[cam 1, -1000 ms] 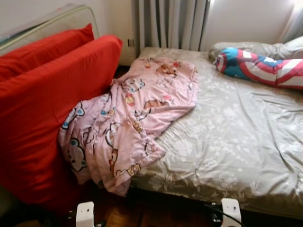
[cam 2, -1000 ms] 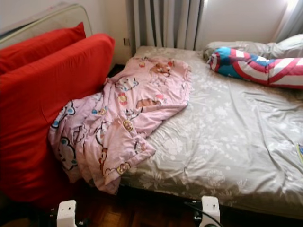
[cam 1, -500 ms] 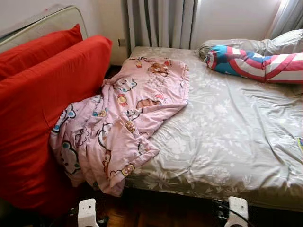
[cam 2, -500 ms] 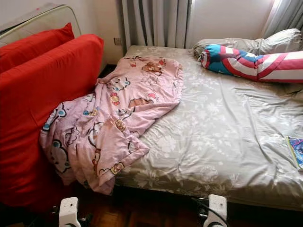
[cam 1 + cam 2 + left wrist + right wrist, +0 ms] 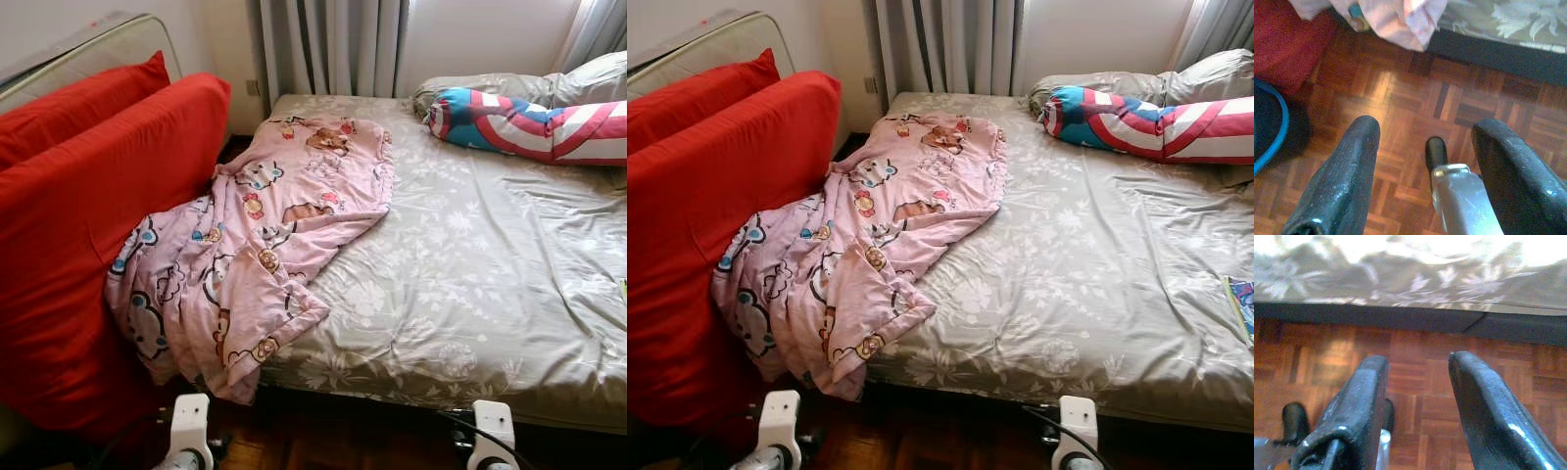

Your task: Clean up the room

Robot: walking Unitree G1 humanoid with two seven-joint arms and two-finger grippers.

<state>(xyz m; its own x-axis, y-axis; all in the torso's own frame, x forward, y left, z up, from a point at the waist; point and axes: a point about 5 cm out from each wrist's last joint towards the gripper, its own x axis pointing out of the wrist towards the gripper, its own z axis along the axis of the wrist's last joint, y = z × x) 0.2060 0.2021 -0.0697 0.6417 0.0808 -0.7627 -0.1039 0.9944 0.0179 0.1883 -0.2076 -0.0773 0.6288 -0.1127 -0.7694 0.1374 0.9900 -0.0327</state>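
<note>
A crumpled pink cartoon-print blanket lies across the left side of the bed and hangs off its near corner toward the floor; its hem shows in the left wrist view. My left gripper hangs open above the parquet floor, just short of that hem. On the other side my right gripper is open too, low over the floor in front of the bed's dark base. Neither holds anything.
Two big red cushions lean against the bed's left side, with a beige padded frame behind. A striped bolster and a grey pillow lie at the bed's head. A book sits at the right edge. Grey curtains hang behind.
The whole picture has shifted as the camera moved. Both white wrists stand a little higher at the bottom edge. Nothing on the bed has moved.
</note>
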